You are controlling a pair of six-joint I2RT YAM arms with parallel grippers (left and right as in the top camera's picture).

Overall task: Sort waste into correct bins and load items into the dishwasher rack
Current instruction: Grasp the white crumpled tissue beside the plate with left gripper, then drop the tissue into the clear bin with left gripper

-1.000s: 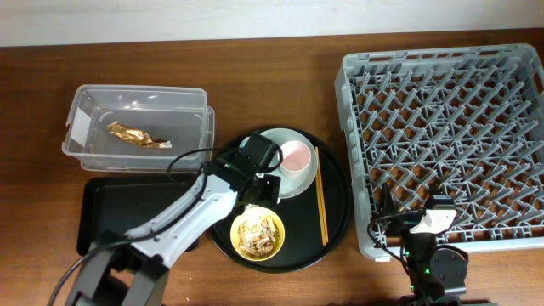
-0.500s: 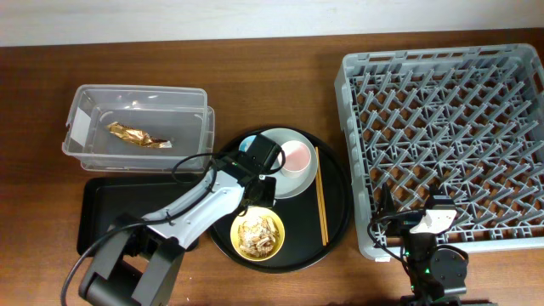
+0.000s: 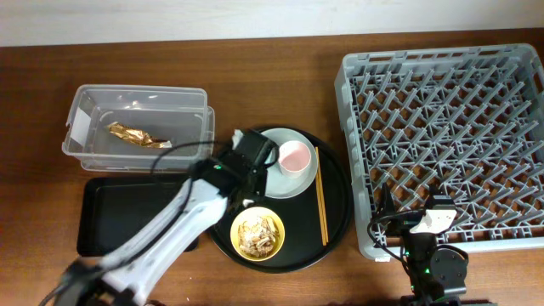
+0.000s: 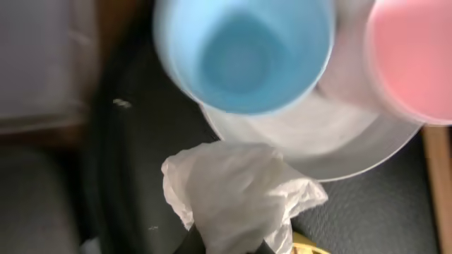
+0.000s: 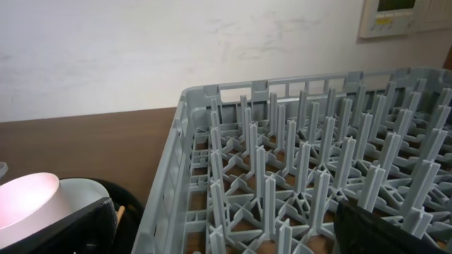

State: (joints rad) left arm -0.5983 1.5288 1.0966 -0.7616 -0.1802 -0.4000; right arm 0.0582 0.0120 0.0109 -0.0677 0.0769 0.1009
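Observation:
In the left wrist view my left gripper is shut on the crumpled white tissue, just above the round black tray. Beyond the tissue stand the blue cup and the pink cup on the pale plate. The yellow bowl holds food scraps, and chopsticks lie beside the plate. The foil wrapper lies in the clear tub. My right gripper stands open at the near left corner of the dishwasher rack, with nothing in it.
The flat black tray lies in front of the tub, left of the round black tray. My left arm reaches across it from the lower left. The rack's upright pegs fill the right wrist view.
My left gripper has closed on the tissue and drawn slightly up and to the left. The right arm has not moved.

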